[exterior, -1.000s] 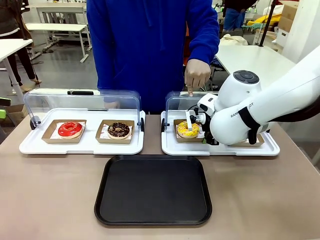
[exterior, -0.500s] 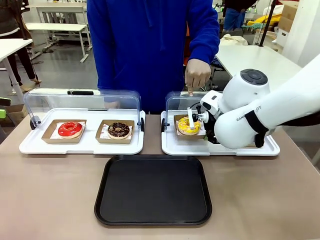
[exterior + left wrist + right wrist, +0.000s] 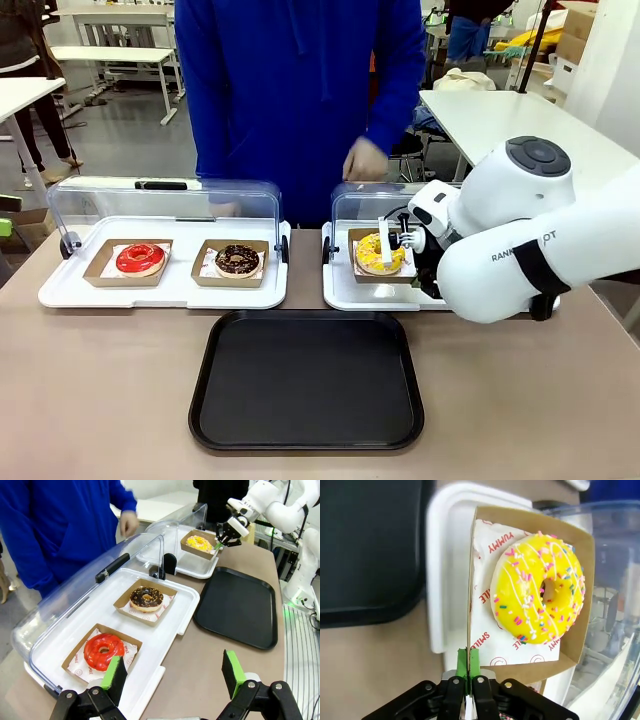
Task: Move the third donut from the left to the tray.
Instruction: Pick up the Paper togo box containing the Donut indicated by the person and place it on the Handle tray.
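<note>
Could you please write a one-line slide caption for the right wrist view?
Right gripper pinches the rim of the cardboard tray holding the yellow sprinkled donut.

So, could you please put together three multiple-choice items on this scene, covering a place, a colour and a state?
1. Where is the yellow donut?
A. on the black tray
B. in its cardboard tray, over the white tray
C. in the person's hand

2. What glaze has the leftmost donut?
A. red
B. chocolate
C. yellow

3. How is the right pincer?
A. wide open
B. shut on nothing
C. shut on the cardboard tray's rim

Answers:
1 B, the front view shows it there.
2 A, bright red.
3 C, green pads pinch the rim.
</note>
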`<state>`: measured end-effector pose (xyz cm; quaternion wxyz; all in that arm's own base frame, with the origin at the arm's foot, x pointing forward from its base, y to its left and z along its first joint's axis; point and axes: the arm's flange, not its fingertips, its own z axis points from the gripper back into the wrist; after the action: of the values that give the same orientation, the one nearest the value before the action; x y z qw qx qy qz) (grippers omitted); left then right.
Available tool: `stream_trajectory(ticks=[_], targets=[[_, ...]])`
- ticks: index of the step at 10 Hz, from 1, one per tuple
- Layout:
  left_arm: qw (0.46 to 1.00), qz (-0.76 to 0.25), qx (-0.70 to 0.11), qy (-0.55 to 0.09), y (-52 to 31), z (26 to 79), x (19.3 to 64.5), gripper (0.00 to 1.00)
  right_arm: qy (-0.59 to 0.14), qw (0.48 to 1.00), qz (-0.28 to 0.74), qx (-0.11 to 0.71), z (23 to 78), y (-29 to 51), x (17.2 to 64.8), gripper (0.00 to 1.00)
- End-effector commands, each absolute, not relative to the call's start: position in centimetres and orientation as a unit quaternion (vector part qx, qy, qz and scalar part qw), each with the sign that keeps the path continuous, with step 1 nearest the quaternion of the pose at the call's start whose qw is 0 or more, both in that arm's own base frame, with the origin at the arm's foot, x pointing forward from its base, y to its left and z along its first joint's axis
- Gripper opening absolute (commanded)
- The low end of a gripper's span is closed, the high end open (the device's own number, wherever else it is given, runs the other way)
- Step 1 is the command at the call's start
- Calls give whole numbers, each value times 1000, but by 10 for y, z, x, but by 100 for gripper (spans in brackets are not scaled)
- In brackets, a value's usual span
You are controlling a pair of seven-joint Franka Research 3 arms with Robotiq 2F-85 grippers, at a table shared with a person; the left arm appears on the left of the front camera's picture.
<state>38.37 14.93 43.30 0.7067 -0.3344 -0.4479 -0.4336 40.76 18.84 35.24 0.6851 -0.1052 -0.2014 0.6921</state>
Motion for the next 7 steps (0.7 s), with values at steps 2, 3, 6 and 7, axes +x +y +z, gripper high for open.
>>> stream_trajectory(ticks=[2,3,6,7], targets=[[701,-438,-336,-452,149,435,383,100,-197,688,693,-81,378,191,362,2],[701,-438,-336,-452,149,435,383,100,-197,691,690,-86,380,194,353,2],[701,-438,-336,-452,149,435,383,100,-195,682,701,-71,372,220,319,2],[701,-438,-336,-452,149,435,383,100,-198,683,700,-60,364,233,308,2]])
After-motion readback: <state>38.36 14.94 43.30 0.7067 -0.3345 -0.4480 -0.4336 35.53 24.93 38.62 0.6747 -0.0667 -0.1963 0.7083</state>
